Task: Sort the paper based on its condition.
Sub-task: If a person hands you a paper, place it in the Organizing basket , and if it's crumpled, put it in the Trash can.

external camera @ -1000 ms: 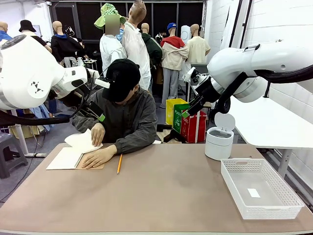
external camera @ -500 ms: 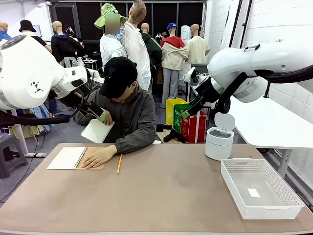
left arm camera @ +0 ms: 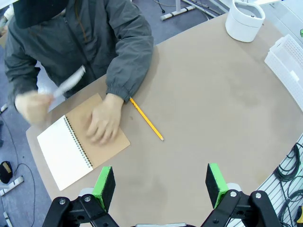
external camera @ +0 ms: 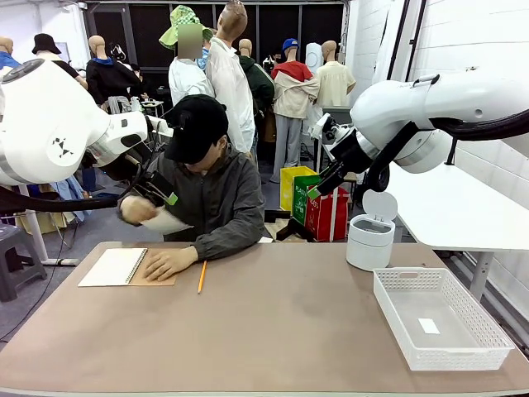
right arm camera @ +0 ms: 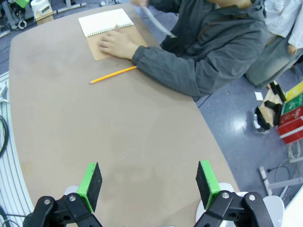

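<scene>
The paper (external camera: 164,222), a thin white sheet, is in the person's raised hand (external camera: 136,209) above the table's far left edge, blurred by motion. It appears as a streak (left arm camera: 70,84) in the left wrist view and at the top (right arm camera: 156,21) of the right wrist view. The person's other hand presses on the spiral notebook (external camera: 116,266). High above the table, my left gripper (left arm camera: 160,187) is open and holds nothing; in the front view it (external camera: 165,195) hangs near the person's shoulder. My right gripper (right arm camera: 148,183) is also open and holds nothing, high at the right (external camera: 318,188).
A yellow pencil (external camera: 202,276) lies beside the notebook. A white lidded bin (external camera: 369,240) stands at the far right. In front of it sits a white slotted basket (external camera: 438,318) with a small scrap inside. The brown table (external camera: 273,331) spreads between them.
The person pulled the sheet off the notebook, lifted it in front of the chest, then swung it down and to picture left. Both arms stayed still.
</scene>
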`<move>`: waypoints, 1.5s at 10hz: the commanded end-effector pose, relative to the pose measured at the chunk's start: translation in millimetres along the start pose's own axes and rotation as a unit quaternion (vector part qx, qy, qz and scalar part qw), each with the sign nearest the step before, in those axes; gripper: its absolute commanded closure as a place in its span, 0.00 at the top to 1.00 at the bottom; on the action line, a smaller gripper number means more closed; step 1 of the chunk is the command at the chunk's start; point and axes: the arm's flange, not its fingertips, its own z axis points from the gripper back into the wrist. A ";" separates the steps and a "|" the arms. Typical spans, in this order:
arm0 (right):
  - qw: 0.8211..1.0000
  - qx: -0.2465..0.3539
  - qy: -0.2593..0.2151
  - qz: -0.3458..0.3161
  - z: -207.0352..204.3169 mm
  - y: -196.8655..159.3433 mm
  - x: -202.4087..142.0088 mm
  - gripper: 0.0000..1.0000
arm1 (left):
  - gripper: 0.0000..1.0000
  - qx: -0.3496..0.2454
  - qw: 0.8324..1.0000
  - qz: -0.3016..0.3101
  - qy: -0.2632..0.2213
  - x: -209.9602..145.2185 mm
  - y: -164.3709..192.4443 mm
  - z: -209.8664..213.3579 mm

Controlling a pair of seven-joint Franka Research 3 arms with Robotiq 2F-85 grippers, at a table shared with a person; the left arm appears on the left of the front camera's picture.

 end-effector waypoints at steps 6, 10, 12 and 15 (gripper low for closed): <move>1.000 -0.001 0.000 -0.004 0.8 0.2 0.6 1.00 | 1.00 0.000 1.000 0.001 -0.002 0.8 1.1 1.2; 1.000 -0.001 0.000 -0.004 0.8 0.2 0.6 1.00 | 1.00 0.000 1.000 0.001 -0.002 0.8 1.1 1.2; 1.000 -0.001 0.000 -0.004 0.8 0.2 0.6 1.00 | 1.00 0.000 1.000 0.001 -0.002 0.8 1.1 1.2; 1.000 -0.001 0.000 -0.004 0.8 0.2 0.6 1.00 | 1.00 0.000 1.000 0.001 -0.002 0.8 1.1 1.2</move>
